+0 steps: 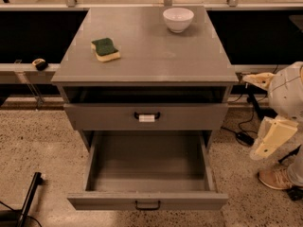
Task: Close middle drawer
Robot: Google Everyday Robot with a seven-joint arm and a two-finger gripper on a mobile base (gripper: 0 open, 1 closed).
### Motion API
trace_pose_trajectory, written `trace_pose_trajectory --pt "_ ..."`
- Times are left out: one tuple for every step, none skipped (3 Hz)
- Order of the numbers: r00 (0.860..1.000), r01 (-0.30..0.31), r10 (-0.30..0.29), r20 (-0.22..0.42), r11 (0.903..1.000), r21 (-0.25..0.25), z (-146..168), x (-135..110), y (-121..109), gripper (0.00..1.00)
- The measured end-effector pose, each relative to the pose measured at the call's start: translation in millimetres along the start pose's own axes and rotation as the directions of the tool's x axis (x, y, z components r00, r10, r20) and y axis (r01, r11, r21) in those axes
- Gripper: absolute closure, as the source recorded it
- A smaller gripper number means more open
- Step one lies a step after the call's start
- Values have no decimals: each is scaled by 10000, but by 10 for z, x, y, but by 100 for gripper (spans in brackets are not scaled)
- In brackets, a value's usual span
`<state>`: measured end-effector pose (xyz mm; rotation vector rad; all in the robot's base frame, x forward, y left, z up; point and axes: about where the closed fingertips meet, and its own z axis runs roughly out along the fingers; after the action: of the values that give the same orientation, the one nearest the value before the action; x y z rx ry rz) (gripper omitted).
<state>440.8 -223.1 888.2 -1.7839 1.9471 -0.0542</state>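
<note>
The middle drawer point(189, 201) is pulled far out of the grey cabinet point(142, 70), and its inside is empty. Its flat front faces me low in the view, with a small black handle point(147, 205). My gripper point(271, 137) hangs at the right edge, beside the cabinet's right side and about level with the top drawer. It is well apart from the drawer and touches nothing. The lowest drawer is hidden under the open one.
The top drawer point(94, 116), with a white tag on its handle point(147, 117), stands slightly open. A green-and-yellow sponge point(105, 49) and a white bowl point(178, 19) sit on the cabinet top. Cables point(244, 136) and a person's shoe point(274, 178) lie on the floor at right.
</note>
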Motion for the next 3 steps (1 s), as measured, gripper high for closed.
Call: trace_pose_trajectory --pt "9963 -117 138 854 9996 -252 374 195 90 0" --pt "9416 -497 531 3325 9986 -188 1146 184 414 0" --pt "8868 -620 480 4597 9980 154 1466 267 580 0"
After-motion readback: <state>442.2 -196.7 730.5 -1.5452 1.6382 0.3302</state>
